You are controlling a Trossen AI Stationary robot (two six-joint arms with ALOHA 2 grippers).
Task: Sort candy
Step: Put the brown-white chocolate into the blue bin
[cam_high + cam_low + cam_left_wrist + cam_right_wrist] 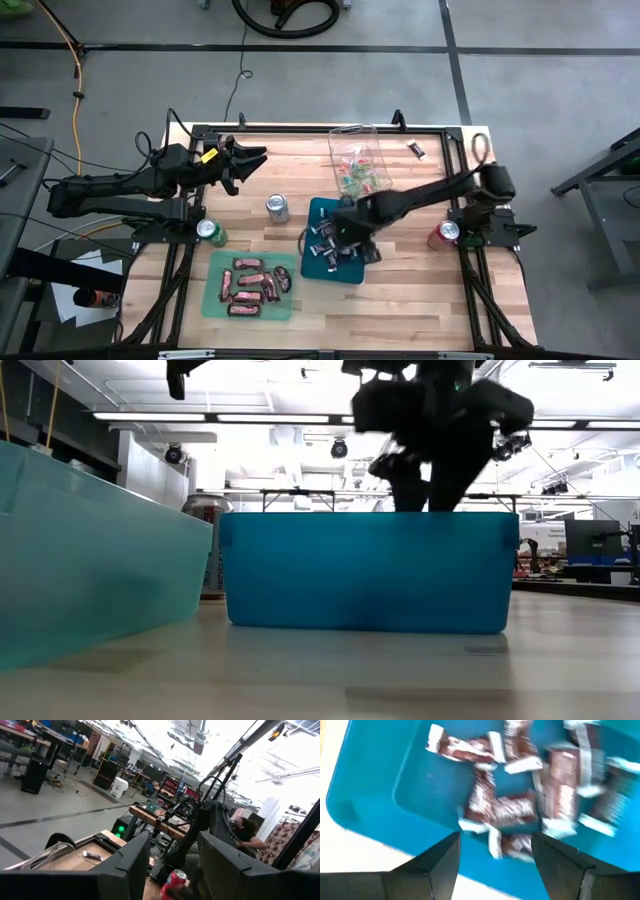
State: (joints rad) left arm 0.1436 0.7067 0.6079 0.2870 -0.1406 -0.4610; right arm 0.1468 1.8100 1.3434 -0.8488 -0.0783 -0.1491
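Observation:
My right gripper (495,862) hangs open, pointing down, just above the blue tray (322,212), with nothing between its fingers. Several dark and silver wrapped candy pieces (500,810) lie loose on that tray's floor below it. To the left, a green tray (215,300) holds several red-brown candy bars (250,285). A clear container (358,160) at the far side holds small bright candy. One dark piece (416,150) lies alone on the table near the far right. My left gripper (250,160) waits open, held in the air at the far left.
Three soda cans stand on the table: a silver one (277,208) left of the blue tray, a green one (210,232) by the left arm's base, and a red one (443,235) by the right arm's base. Bare wood lies along the near edge.

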